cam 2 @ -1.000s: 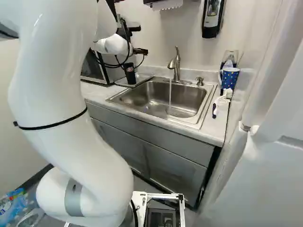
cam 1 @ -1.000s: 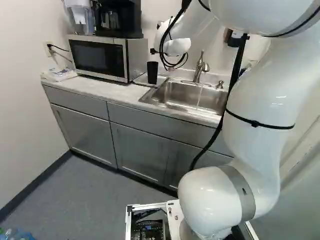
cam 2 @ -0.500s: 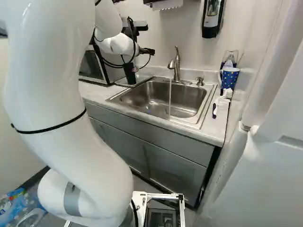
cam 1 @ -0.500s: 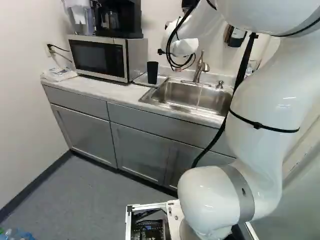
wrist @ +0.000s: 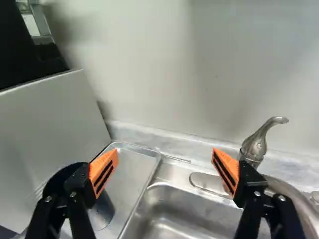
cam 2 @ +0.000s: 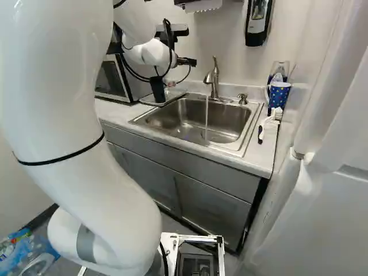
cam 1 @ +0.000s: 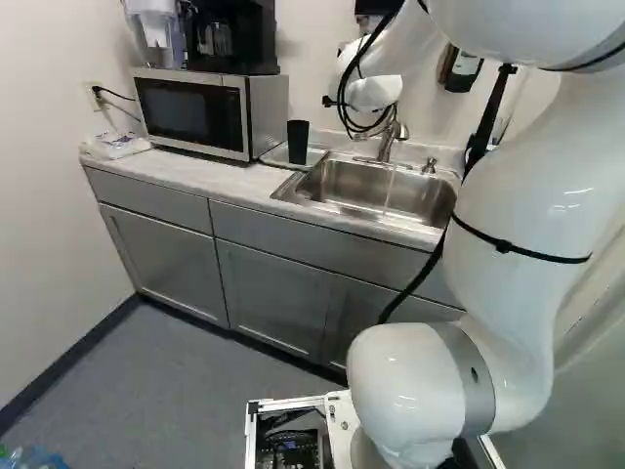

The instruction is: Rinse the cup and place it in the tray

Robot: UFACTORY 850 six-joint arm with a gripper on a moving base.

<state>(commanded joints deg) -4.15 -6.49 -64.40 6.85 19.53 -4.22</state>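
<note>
Counter (cam 1: pixel 195 178): one sink (cam 2: pixel 190 118), one tray (wrist: pixel 133 172), one cup (cam 1: pixel 298 143), one mug (cam 2: pixel 278 96)

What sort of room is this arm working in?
Probably an office kitchenette or break room: a sink with running water, a microwave, and a coffee maker on top of it.

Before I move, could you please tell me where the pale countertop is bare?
A bare strip runs before the silver microwave, between the white packet and steel sink. Crowded: right of the sink, blue dotted mug and white brush; left of it, metal tray with black cup.
</note>
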